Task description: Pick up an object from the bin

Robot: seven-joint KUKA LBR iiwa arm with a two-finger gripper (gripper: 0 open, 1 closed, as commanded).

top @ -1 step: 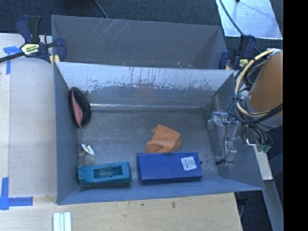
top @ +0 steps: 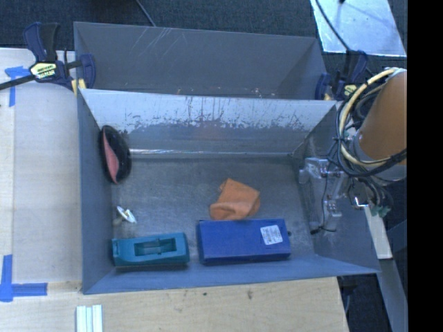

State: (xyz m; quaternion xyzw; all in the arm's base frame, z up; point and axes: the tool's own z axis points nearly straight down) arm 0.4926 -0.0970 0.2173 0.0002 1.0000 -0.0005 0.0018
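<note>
Seemingly nothing had been picked yet: in the grey bin (top: 97,185) the blue box (top: 239,244), the teal holder (top: 150,249) just left of it and the orange lump (top: 235,199) just behind it lay loose. The gripper (top: 324,213) hung right of the blue box, whether wide or narrow I could not tell, so grasp and lift were left to do. The box's white label (top: 272,235) bore writing too small to read.

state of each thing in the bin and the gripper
blue box: flat, label up
teal dispenser: flat, left of blue box
orange lump: crumpled, behind blue box
black and pink object: leaning on bin left wall
small white piece: loose, lying alone
gripper: by right wall, over no thing
</note>
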